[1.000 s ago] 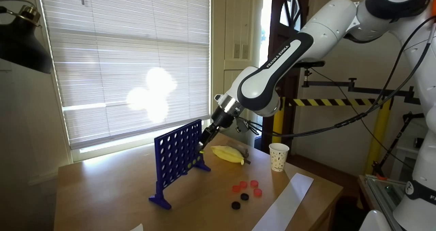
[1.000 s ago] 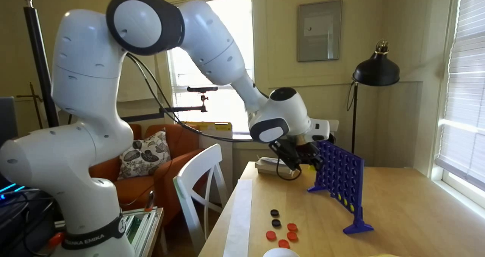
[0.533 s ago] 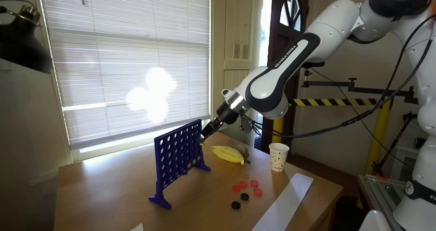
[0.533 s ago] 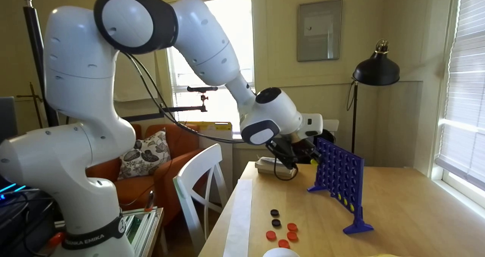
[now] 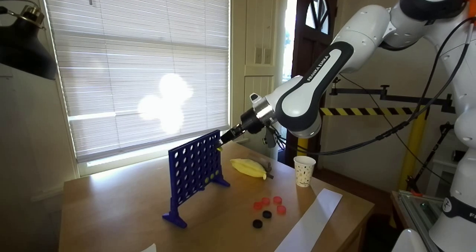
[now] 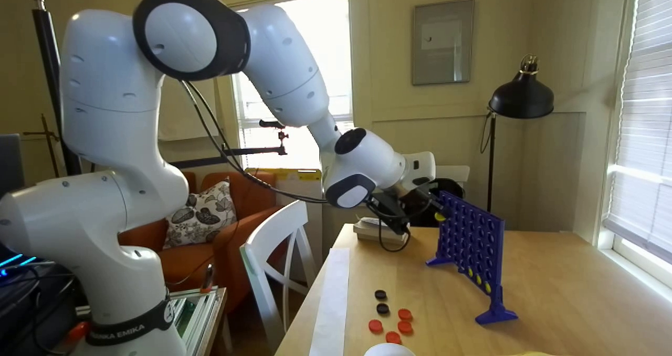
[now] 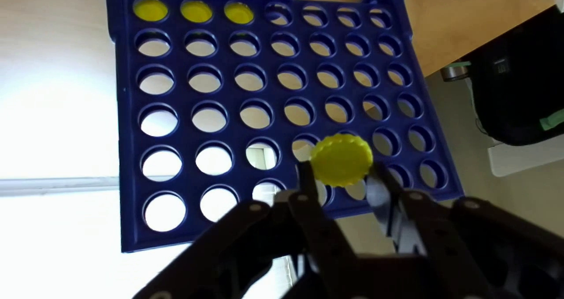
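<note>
My gripper (image 5: 222, 143) is shut on a yellow disc (image 7: 341, 160) with a scalloped rim, held between the fingertips. The disc also shows in both exterior views (image 5: 219, 148) (image 6: 439, 217). It is beside the face of an upright blue grid board (image 5: 172, 187), near its far upper end. In the wrist view the board (image 7: 184, 122) stands upside down and the disc covers part of its upper rows. I cannot tell whether disc and board touch. Three yellow discs (image 7: 196, 11) sit side by side in the board's bottom row, from one end; the other holes appear empty.
Several red discs (image 5: 281, 210) and two black discs (image 5: 257, 224) lie on the table. A yellow banana-like item (image 5: 248, 168), a paper cup (image 5: 304, 170) and a white strip (image 5: 312, 218) are there too. A box (image 6: 378, 231) and white chair (image 6: 278, 235) stand near the edge.
My gripper has risen along the board's far end with the yellow disc held, and the wrist has become more level. The board and the loose discs have not moved.
</note>
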Controlling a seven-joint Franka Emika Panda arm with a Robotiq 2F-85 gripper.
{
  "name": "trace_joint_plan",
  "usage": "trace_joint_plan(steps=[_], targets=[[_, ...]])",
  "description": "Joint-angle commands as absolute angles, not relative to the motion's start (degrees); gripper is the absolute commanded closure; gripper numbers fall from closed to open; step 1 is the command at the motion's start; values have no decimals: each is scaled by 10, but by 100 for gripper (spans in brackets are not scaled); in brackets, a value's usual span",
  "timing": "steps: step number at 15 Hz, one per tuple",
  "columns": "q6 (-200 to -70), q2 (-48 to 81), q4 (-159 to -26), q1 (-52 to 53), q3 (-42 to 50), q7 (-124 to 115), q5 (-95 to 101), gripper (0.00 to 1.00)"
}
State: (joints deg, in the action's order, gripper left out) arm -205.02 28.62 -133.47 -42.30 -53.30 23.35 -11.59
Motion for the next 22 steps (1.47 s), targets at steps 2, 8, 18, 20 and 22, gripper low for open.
trace_joint_plan(steps=[2, 8, 18, 20, 22], targets=[[-2111, 317, -1338, -424, -534, 247, -81, 91], [-2176, 295, -1331, -323, -392, 97, 81, 91], [-2279, 284, -1321, -96, -136, -29, 138, 91], [-2296, 287, -1318, -75, -116, -30, 134, 91], [-2309, 292, -1312, -60, -101, -32, 128, 91]])
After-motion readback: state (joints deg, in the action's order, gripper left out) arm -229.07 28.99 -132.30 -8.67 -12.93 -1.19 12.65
